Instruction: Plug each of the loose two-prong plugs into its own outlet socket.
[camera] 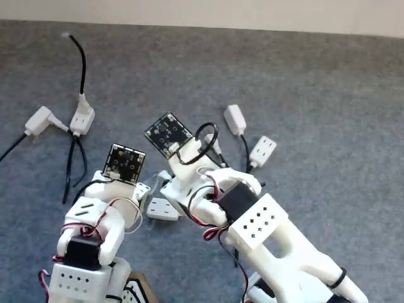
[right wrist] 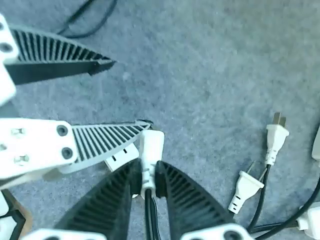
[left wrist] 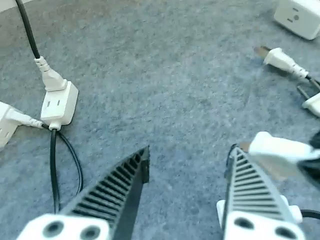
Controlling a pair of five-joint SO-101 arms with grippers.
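The right claw (right wrist: 146,170) pinches a white plug (right wrist: 150,142) tight. The left claw (left wrist: 190,150) is partly open, holding nothing, just beside it over the grey table (left wrist: 165,75).

Held plug (left wrist: 275,149) blurred; its prongs perhaps hidden.

Lab bench, grey carpeted tabletop (camera: 328,95), pale wall (camera: 252,12)

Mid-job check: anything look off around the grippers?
Yes: the white plug clamped in the right gripper appears to press against a finger of the open left gripper, so the two arms look crowded together.
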